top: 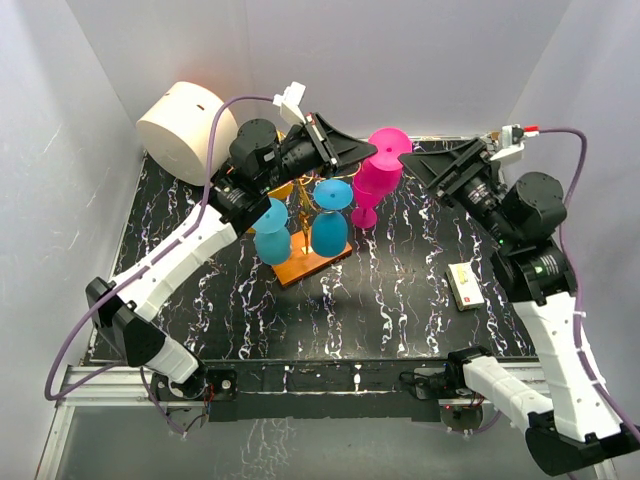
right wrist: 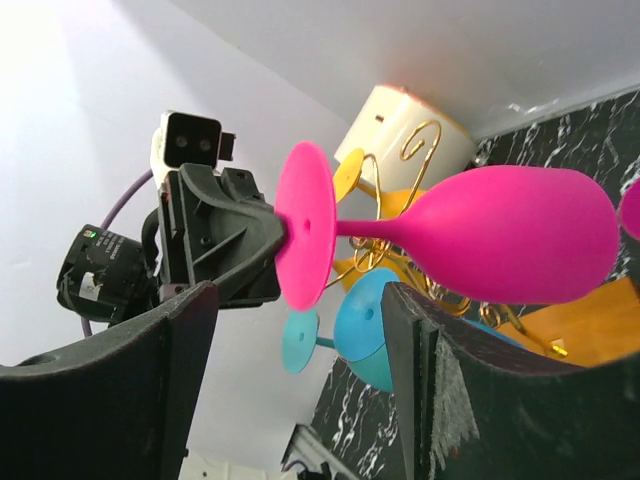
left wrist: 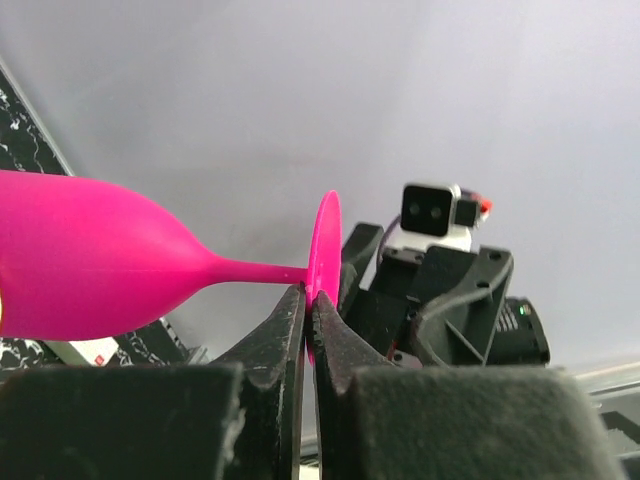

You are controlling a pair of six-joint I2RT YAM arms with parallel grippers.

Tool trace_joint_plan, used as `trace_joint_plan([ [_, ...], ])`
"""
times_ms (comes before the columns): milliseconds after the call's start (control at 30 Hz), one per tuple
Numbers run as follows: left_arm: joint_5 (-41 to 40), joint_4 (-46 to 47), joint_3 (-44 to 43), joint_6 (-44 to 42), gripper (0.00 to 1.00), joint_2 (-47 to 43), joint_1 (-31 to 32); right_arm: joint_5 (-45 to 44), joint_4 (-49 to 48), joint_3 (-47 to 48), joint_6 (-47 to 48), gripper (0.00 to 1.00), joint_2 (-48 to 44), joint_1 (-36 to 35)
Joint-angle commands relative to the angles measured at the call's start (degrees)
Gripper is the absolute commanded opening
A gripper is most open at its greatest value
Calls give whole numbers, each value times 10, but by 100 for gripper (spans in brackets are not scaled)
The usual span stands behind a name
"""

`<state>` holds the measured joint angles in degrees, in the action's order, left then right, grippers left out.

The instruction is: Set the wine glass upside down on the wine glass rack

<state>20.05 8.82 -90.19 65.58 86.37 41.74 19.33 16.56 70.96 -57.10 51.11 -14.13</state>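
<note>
Overhead view, near to far. Nearest you, at about 4 o'clock from the rack, a small cream box (top: 465,285) lies flat on the black marbled table (top: 400,310), well apart from everything else.

At mid-table stands the wine glass rack (top: 300,264), its orange-brown wooden base under a gold wire post. Two blue glasses (top: 330,228) hang on it upside down, feet uppermost.

At about 1 o'clock from the rack, just beside it and not on it, you see the pink wine glass (top: 376,178).

The left gripper (top: 362,152) meets the glass from 9 o'clock and the right gripper (top: 412,162) faces it from 3 o'clock.

In the left wrist view the wine glass (left wrist: 90,265) lies on its side, bowl toward 9 o'clock and foot disc on edge. The left gripper (left wrist: 308,300) is clenched on the lower rim of that foot.

In the right wrist view the right gripper (right wrist: 300,295) is released. Its fingers (right wrist: 150,390) stand wide apart, at either side of the foot and stem, touching neither. The bowl of the wine glass (right wrist: 500,235) points toward 3 o'clock.

Farthest, at 11 o'clock from the rack, a white drum (top: 185,130) rests on its side in the table's back corner.
</note>
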Motion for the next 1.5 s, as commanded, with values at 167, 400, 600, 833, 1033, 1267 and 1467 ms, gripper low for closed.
trace_joint_plan([
  [167, -1, 10, -83, 71, 0, 65, -13, -149, 46, 11, 67, 68, -74, 1],
  [400, -4, 0, -108, 82, 0, 104, -28, -171, 67, 9, 80, 68, -91, 2],
  [600, -36, -51, -133, 54, 0, 108, -32, -161, 68, -7, 80, 67, -97, 1],
  [833, -84, -81, -93, 59, 0, 70, -59, -163, 70, -15, 80, 67, -104, 1],
  [1033, -119, -84, -61, 43, 0, 33, -81, -160, 72, -18, 81, 67, -103, 1],
  [1267, -112, -69, -12, 57, 0, -8, -97, -153, 68, -24, 71, 67, -101, 1],
  [1467, -93, -69, 11, 55, 0, -33, -106, -148, 69, -24, 68, 66, -99, 2],
])
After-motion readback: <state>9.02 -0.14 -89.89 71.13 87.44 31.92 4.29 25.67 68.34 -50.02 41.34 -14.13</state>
